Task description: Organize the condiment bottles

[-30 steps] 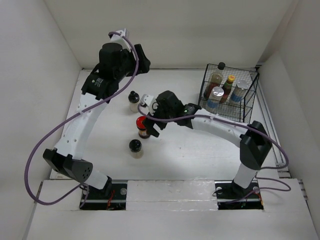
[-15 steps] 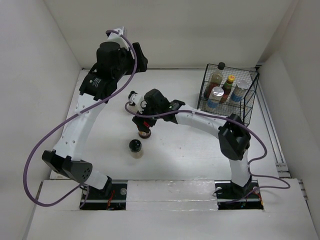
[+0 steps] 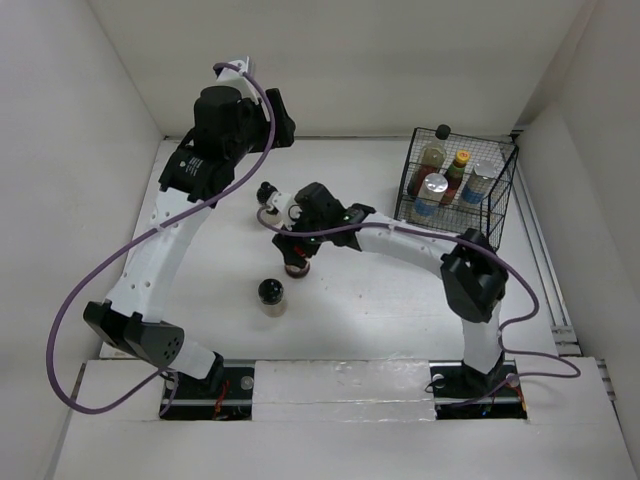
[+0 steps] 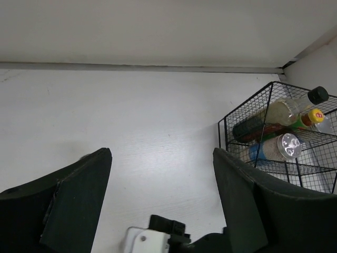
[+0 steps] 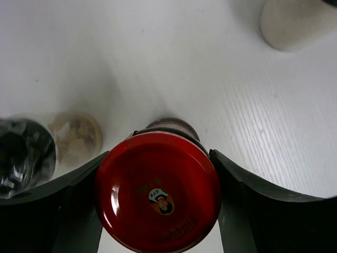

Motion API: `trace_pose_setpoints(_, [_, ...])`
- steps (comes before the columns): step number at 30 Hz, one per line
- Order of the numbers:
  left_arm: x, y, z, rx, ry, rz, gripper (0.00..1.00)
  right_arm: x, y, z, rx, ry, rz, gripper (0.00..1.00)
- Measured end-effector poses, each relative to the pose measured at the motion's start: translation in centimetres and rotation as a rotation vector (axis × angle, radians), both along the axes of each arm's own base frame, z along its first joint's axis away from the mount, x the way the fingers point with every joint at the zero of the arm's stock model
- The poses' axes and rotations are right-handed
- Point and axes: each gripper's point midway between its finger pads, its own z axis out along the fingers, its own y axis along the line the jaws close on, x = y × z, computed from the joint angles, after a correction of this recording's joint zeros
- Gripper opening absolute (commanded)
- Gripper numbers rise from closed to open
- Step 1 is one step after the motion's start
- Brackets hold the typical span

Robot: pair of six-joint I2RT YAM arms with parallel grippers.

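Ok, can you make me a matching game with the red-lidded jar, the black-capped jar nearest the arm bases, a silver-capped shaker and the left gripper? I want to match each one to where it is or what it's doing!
Things:
1. red-lidded jar
2. black-capped jar nearest the arm bases
3. silver-capped shaker
4. left gripper

Places or states:
A. inside the black wire basket
B. open, holding nothing
C. held between the fingers of the right gripper
D. standing by itself on the table

Pairs: 1-C, 2-D, 3-A, 4-B
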Motion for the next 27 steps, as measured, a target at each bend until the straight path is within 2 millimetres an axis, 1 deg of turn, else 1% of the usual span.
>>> trace_pose_setpoints(2, [0.0,-0.1,0.0,-0.002,0.000,-0.005,0.74,-0.5,-2.0,0.6,-0.009,0.014,-0.033,0.34])
trace_pose_setpoints(3, [-0.1,-0.2,0.0,-0.003,0.001,-0.009,0.74,-0.6,-3.3,1.3,-0.013,0.018,-0.058,0.34])
trace_pose_setpoints(4, [-0.1,-0.3,0.0,-0.005,0.001,-0.015,0.74,-0.4,-4.7,2.3,-0.012,0.015,-0.088,0.33])
trace_pose_setpoints(6, [-0.4,-1.0,0.0,-0.003,0.003,-0.031,0.74,0.6,-7.9,5.6,0.008,-0.016,-0.168,0.33])
trace_pose_setpoints(8, [-0.7,-2.6,0.2,-0.002,-0.003,-0.063,0.75,2.4,-11.4,10.2,0.066,-0.092,-0.270,0.31])
trace_pose_setpoints(9, [-1.1,-4.0,0.2,0.003,-0.005,-0.091,0.75,3.4,-13.5,12.8,0.101,-0.142,-0.332,0.30])
trace_pose_setpoints(11, [-2.0,-6.7,-0.1,0.012,-0.006,-0.155,0.75,5.2,-18.5,17.9,0.160,-0.249,-0.472,0.30])
trace_pose_setpoints(12, [-2.3,-7.5,-0.3,0.017,-0.004,-0.176,0.76,5.8,-20.8,20.0,0.181,-0.295,-0.534,0.29])
trace_pose_setpoints(13, [-3.0,-9.2,-0.8,0.027,0.006,-0.219,0.76,6.3,-23.8,22.4,0.199,-0.346,-0.614,0.29])
trace_pose_setpoints(15, [-3.6,-10.7,-1.6,0.038,0.021,-0.265,0.76,7.0,-28.9,25.6,0.211,-0.422,-0.749,0.29])
trace_pose_setpoints(16, [-3.7,-11.2,-2.0,0.041,0.029,-0.278,0.76,7.2,-31.2,26.9,0.213,-0.453,-0.810,0.29])
trace_pose_setpoints(17, [-3.7,-11.3,-2.2,0.042,0.034,-0.283,0.76,7.4,-33.5,27.8,0.207,-0.480,-0.869,0.29])
trace_pose_setpoints(18, [-3.6,-11.4,-2.5,0.044,0.039,-0.283,0.76,7.4,-35.3,28.3,0.200,-0.496,-0.916,0.29])
trace_pose_setpoints(20, [-3.4,-11.3,-2.7,0.045,0.045,-0.284,0.76,7.4,-38.2,28.4,0.174,-0.500,-0.992,0.28])
trace_pose_setpoints(23, [-3.3,-11.3,-3.1,0.046,0.049,-0.283,0.76,7.7,-40.7,27.2,0.119,-0.446,-1.056,0.28])
trace_pose_setpoints(25, [-3.3,-11.3,-3.7,0.051,0.061,-0.287,0.76,8.4,-41.8,26.6,0.094,-0.413,-1.084,0.26])
trace_pose_setpoints(27, [-3.3,-11.3,-4.4,0.057,0.075,-0.288,0.76,9.1,-42.3,25.7,0.079,-0.383,-1.097,0.26])
